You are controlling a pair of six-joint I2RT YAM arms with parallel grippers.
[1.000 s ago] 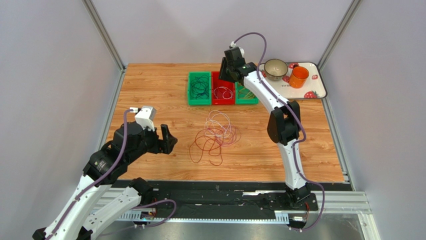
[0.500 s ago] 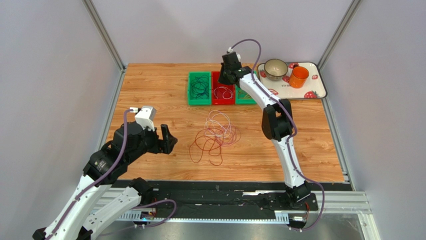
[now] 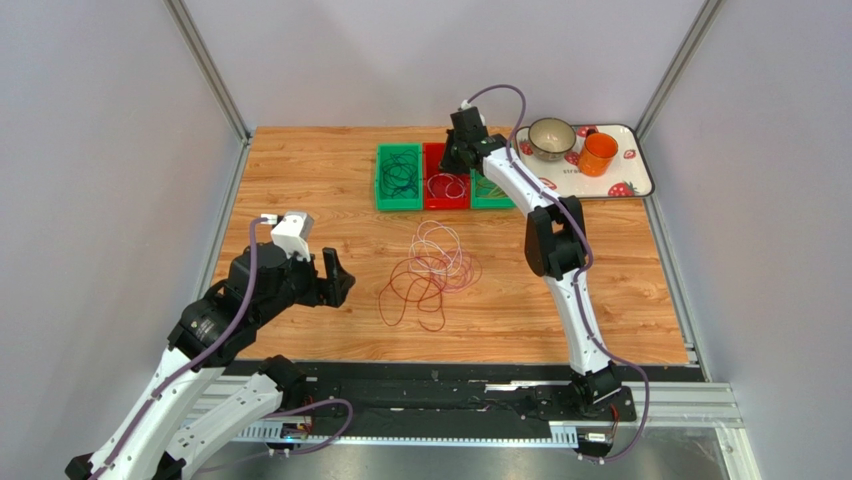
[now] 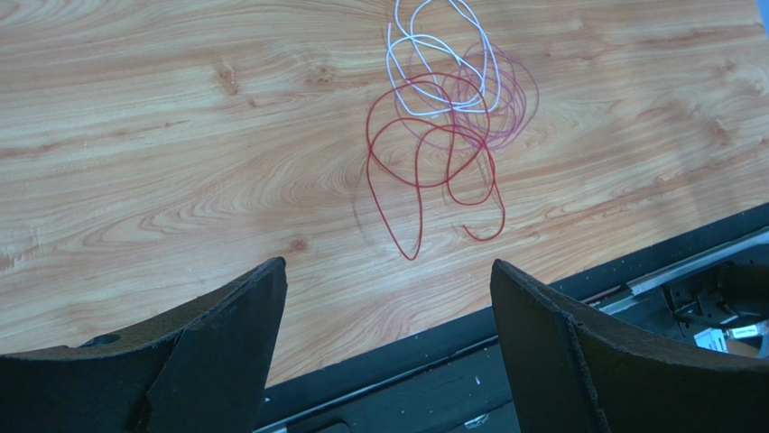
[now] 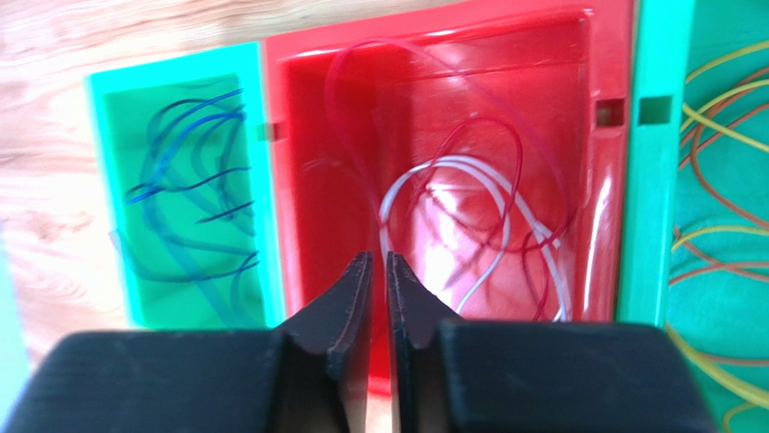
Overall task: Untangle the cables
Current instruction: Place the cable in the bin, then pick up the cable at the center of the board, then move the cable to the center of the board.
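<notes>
Left pincer [image 3: 335, 280] is seen at the lower left of the top view, held high over the tabletop [image 3: 300, 170]. In the left wrist view its fingers [image 4: 226, 343] are spread wide apart, with nothing between them.

A tangle of cables [image 3: 430, 270] is noted near mid-frame, lying flat on the wood well apart from the left pincer. Red loops are found on its near side. White and purple loops overlap one another on its far side [image 4: 442, 135].

Three bins are set side by side and touching, farther back, above centre: a left green bin [image 3: 399, 178], a red bin [image 3: 447, 190] and a right green bin [image 3: 492, 195].

Right pincer [image 3: 458, 160] is held over the red bin's far end. In the right wrist view [image 5: 380, 262] its fingers are brought almost together, with only a thin slit left. Nothing is seen clamped in it.

- Red bin [image 5: 451, 32]: white and red cables [image 5: 487, 207], loosely looped.
- Left green bin [image 5: 104, 180]: dark blue cables [image 5: 194, 180].
- Right green bin [image 5: 645, 180]: yellow and orange cables [image 5: 722, 108].

A tray [image 3: 630, 175] is recorded at the upper right, carrying a bowl [image 3: 551, 138] and an orange mug [image 3: 598, 154].
</notes>
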